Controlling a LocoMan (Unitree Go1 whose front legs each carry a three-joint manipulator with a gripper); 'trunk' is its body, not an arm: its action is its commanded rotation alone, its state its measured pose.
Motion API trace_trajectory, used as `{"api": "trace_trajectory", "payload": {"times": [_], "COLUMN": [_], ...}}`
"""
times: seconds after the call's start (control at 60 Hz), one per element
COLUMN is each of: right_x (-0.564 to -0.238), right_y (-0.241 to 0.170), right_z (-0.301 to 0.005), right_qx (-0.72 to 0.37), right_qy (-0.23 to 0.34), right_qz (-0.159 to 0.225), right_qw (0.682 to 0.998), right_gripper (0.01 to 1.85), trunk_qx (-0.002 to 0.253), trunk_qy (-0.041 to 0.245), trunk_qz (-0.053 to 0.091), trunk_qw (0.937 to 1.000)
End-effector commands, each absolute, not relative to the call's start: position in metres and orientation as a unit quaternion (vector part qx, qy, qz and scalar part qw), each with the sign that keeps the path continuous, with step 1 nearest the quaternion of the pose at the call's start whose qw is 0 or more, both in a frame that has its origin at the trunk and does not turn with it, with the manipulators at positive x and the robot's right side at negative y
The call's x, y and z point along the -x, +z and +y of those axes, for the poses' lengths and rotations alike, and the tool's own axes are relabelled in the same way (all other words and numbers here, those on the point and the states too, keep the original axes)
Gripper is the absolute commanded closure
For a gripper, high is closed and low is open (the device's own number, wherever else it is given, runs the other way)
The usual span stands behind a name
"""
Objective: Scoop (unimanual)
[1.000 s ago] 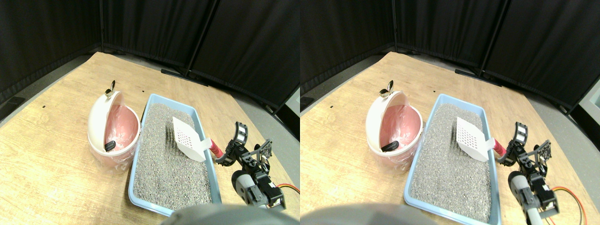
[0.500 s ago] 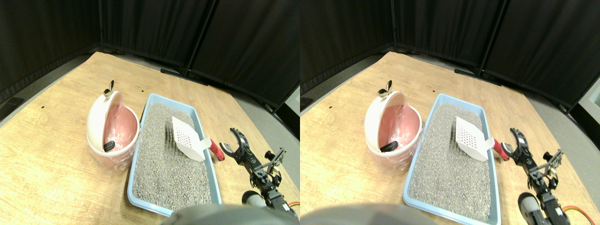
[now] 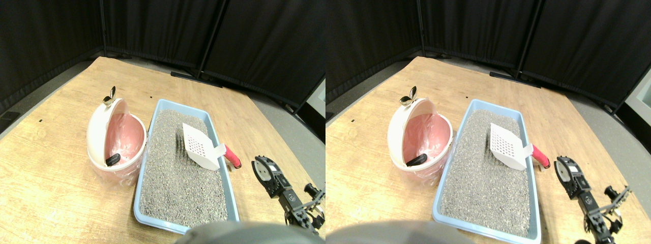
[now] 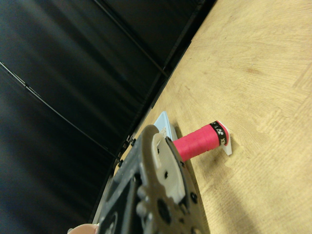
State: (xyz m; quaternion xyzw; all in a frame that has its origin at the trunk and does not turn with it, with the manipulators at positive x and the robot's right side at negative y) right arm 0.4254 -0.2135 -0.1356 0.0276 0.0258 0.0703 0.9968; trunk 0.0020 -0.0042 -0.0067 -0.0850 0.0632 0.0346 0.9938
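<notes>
A white slotted scoop (image 3: 198, 146) lies on the grey litter in the light-blue tray (image 3: 227, 183). Its red handle (image 3: 233, 157) sticks out over the tray's right rim. My right gripper (image 3: 261, 169) hovers low over the wooden floor, just right of the handle's end and a little nearer to me, apart from it. The wrist view shows the red handle (image 4: 201, 140) beyond the dark jaw frame, with nothing gripped. Left of the tray stands a white and pink bin (image 3: 96, 133) with its lid tipped open and a small black object (image 3: 113, 159) inside.
The wooden floor (image 3: 56, 183) stretches around tray and bin. Black curtain panels (image 3: 152, 30) close off the back, with a grey floor strip at the right edge. My arm's links and cables (image 3: 300, 206) fill the lower right corner.
The camera has shifted a little. My gripper has turned and dropped lower, backing away from the handle's end toward me. Scoop, tray and bin stay where they were.
</notes>
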Motion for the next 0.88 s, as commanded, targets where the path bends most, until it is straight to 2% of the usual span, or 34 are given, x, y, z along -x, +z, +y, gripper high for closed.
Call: {"api": "trace_trajectory", "payload": {"times": [0.017,0.25,0.267,0.55,0.883], "right_x": [-0.418,-0.409,-0.408,-0.396,-0.392], "right_y": [-0.125,-0.126,-0.127,-0.131,-0.136], "right_z": [-0.208,-0.21,-0.21,-0.21,-0.21], "right_qx": [-0.018,-0.011,-0.01,-0.012,-0.019], "right_qy": [0.07,0.064,0.063,0.049,0.047], "right_qz": [-0.002,-0.001,0.0,0.012,0.008], "right_qw": [0.997,0.998,0.998,0.999,0.999], "right_gripper": [1.8,1.8,1.8,1.8,1.8], "trunk_qx": [0.093,0.093,0.081,0.073,0.07], "trunk_qy": [0.031,0.031,0.017,-0.001,-0.015], "trunk_qz": [0.053,0.053,0.056,0.059,0.06], "trunk_qw": [0.9938,0.9938,0.995,0.9956,0.9956]}}
